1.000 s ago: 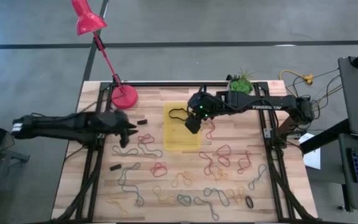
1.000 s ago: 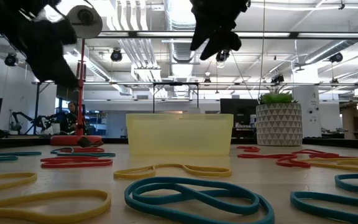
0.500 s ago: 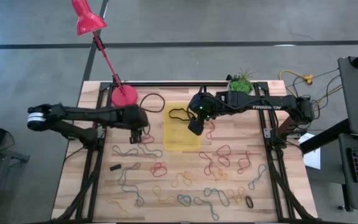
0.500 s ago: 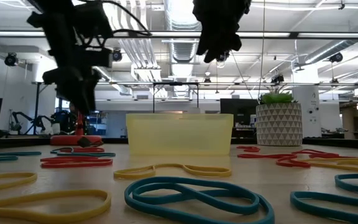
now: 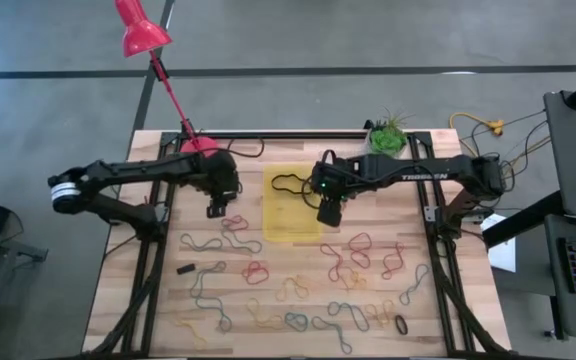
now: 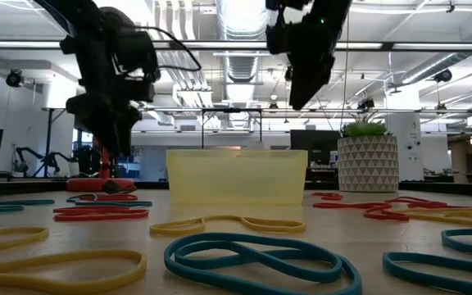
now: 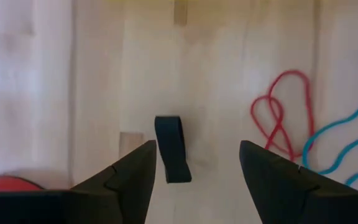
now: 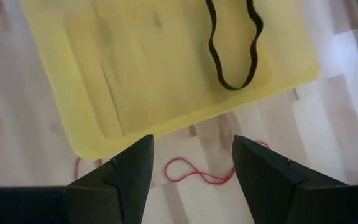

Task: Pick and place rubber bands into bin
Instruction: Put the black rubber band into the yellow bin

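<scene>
- The left gripper (image 5: pixel 215 208) hangs over the table (image 5: pixel 148 300) beside the lamp base (image 5: pixel 196 147), its fingers (image 7: pixel 127 174) spread and holding nothing.
- Straight ahead between those fingers, in the left wrist view, lies a small, wide black band on the wood.
- Off to one side of the same fingers lies a red band (image 7: pixel 281 111) twisted into loops, with a blue band (image 7: pixel 347 134) just past it.
- The right gripper (image 5: pixel 329 213) hangs above the bin's (image 5: pixel 290 225) edge, on the side nearest the right arm, fingers (image 8: pixel 127 172) spread and empty.
- Beyond the right fingertips sits the bin, with one black band (image 8: pixel 234 43) lying inside it near a corner.
- Between the right fingertips, on the wood just outside the bin wall, lies a thin red band (image 8: pixel 191 171).
- The other rubber bands (image 5: pixel 358 255), in red, tan, yellow, blue and green, lie scattered loose on the table, on the side of the bin away from the plant pot (image 5: pixel 387 133).
- In the low view the right gripper hangs well above the bin's rim and the left one's fingertips are about level with it, with blue and yellow bands lying close to the camera.
</scene>
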You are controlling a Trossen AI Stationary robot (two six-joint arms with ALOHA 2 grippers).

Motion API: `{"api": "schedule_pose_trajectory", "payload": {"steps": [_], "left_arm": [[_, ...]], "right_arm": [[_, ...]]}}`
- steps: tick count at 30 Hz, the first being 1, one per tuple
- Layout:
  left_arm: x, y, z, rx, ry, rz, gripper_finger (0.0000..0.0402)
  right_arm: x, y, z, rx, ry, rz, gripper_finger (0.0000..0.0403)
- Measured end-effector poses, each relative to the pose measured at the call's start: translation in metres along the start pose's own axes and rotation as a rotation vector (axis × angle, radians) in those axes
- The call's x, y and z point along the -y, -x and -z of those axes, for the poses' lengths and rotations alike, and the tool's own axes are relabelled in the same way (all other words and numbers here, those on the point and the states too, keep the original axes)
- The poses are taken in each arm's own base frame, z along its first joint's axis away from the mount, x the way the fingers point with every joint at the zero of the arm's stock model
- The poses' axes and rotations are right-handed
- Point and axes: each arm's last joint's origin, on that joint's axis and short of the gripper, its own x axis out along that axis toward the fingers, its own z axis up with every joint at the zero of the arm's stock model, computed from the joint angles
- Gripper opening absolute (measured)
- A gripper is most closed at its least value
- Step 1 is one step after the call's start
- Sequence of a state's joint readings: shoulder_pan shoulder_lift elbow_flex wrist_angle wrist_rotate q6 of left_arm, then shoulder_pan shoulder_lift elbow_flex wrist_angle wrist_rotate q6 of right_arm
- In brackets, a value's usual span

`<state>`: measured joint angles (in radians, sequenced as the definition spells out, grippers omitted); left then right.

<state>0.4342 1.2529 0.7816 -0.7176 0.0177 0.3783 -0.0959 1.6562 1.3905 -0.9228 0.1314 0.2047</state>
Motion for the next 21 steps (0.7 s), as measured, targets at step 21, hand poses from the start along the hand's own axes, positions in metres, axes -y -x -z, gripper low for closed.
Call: {"api": "schedule_pose_trajectory", "payload": {"steps": [21], "left_arm": [[-0.022,-0.055,0.006,-0.265,0.055,0.050,0.0215]], "right_arm": [[0.009,-0.045,0.019,0.044,-0.035,0.004,0.0206]]}}
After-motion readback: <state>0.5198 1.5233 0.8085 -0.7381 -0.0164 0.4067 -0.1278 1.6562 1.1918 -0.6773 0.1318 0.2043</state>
